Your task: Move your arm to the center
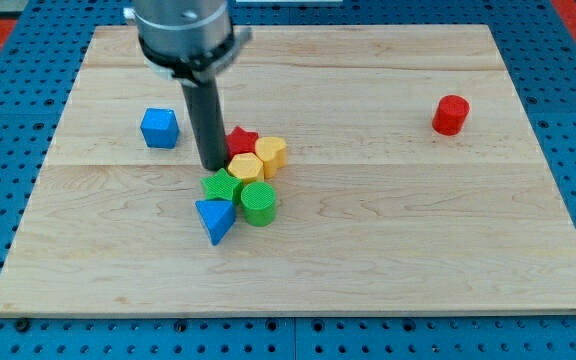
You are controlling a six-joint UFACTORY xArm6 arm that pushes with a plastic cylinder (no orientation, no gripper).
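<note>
Eight small plastic blocks on the pale wooden bench (388,240). Two red: a star (243,138) in the cluster, a cylinder (450,115) well apart at the view's right. Two yellow, a hexagonal block (272,152) and a heart. Two green: a cylinder (259,204) and a ridged block (220,187). Two blue: a cube (159,128), a triangular block (215,219). My tip (211,167) left of centre, just beside the yellow pair. No fingers, only the rod.
</note>
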